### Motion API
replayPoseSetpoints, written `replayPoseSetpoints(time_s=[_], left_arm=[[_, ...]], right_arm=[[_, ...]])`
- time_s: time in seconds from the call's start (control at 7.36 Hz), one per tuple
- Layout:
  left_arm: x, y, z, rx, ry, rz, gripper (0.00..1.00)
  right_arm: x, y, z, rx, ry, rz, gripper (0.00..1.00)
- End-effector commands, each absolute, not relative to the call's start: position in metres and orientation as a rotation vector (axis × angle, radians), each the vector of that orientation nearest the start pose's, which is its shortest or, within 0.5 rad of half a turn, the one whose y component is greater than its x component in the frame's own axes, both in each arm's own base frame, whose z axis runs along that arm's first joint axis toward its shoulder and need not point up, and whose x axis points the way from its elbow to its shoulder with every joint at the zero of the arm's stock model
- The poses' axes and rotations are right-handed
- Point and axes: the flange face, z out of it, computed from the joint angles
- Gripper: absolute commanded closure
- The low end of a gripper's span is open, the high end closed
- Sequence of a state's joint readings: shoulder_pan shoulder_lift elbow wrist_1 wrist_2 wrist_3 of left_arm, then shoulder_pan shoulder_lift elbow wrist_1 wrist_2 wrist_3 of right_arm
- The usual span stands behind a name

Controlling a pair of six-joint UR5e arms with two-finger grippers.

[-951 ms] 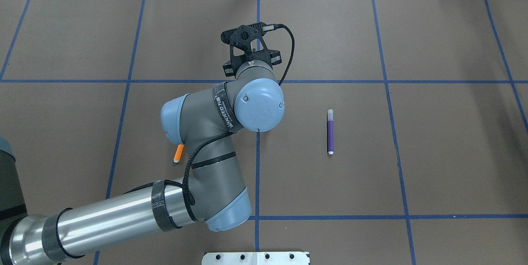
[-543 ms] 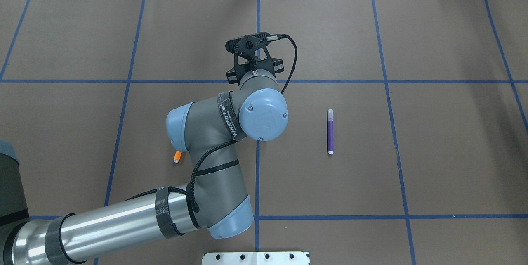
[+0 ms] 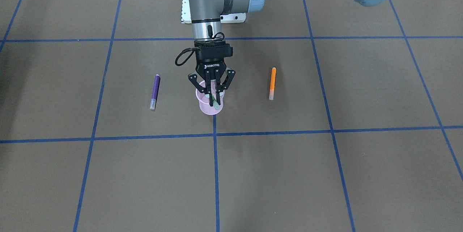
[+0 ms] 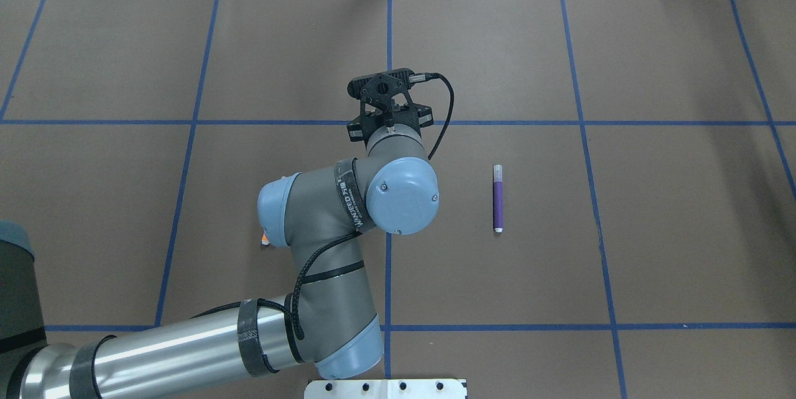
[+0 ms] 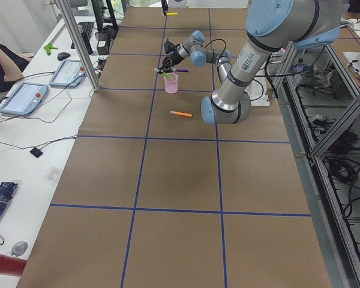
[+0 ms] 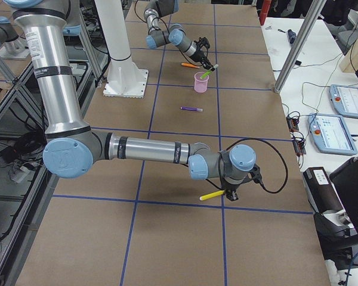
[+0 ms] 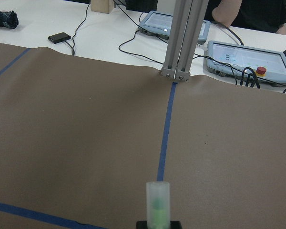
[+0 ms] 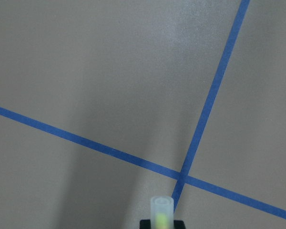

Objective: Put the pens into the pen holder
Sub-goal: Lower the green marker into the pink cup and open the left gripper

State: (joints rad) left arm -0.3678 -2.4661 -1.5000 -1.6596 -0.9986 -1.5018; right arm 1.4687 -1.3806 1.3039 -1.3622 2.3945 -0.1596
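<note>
- We see the left gripper (image 3: 212, 94) right over the cup (image 3: 207, 108), near the middle of the table (image 3: 325, 170), where two blue tape lines (image 3: 275, 130) meet.
- Its fingers are pinched on the green pen (image 3: 215, 102), and the pen slants down across the cup's mouth.
- Its pale capped end points forward and up, away from the cup; we cannot tell whether any part of the pen is inside.
- In the left wrist view the capped end pokes out from between the fingers, over bare brown paper.
- The cup stands upright on the paper, pink and see-through.
- The purple pen (image 3: 154, 91) lies flat on the robot's right of the cup, well apart from it.
- The orange pen (image 3: 272, 83) lies flat on the other side, also well apart, roughly parallel to the purple one.
- From overhead the arm hides the cup, and only a sliver of the orange pen peeks out from under the elbow.
- At the table's end on the robot's right, we see the right gripper (image 6: 227, 193) low over the paper.
- It pinches the yellow pen (image 6: 212, 195), held nearly level and sticking out sideways.
- The right wrist view shows the yellow pen's pale cap jutting out above a crossing of tape lines.
</note>
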Motion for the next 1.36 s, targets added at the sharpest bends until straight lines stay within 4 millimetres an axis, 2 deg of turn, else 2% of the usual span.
replayPoseSetpoints(time_s=[0.0,0.68,0.81,0.95,1.09,1.22], left_arm=[[0.615,-0.429,0.114,0.722,0.760,-0.525,1.00],[0.623,-0.418,0.115,0.730,0.757,-0.514,1.00],[0.623,-0.418,0.114,0.730,0.757,-0.513,0.51],[0.623,-0.418,0.121,0.731,0.748,-0.510,0.11],[0.623,-0.418,0.126,0.731,0.741,-0.508,0.01],[0.619,-0.417,0.120,0.731,0.753,-0.505,0.01]], right_arm=[[0.001,-0.582,0.665,0.145,-0.822,-0.300,1.00],[0.001,-0.582,0.665,0.143,-0.822,-0.297,1.00],[0.001,-0.582,0.665,0.143,-0.822,-0.298,1.00],[0.001,-0.582,0.665,0.143,-0.822,-0.297,1.00],[0.000,-0.583,0.664,0.142,-0.822,-0.293,1.00],[0.000,-0.588,0.657,0.149,-0.826,-0.286,1.00]])
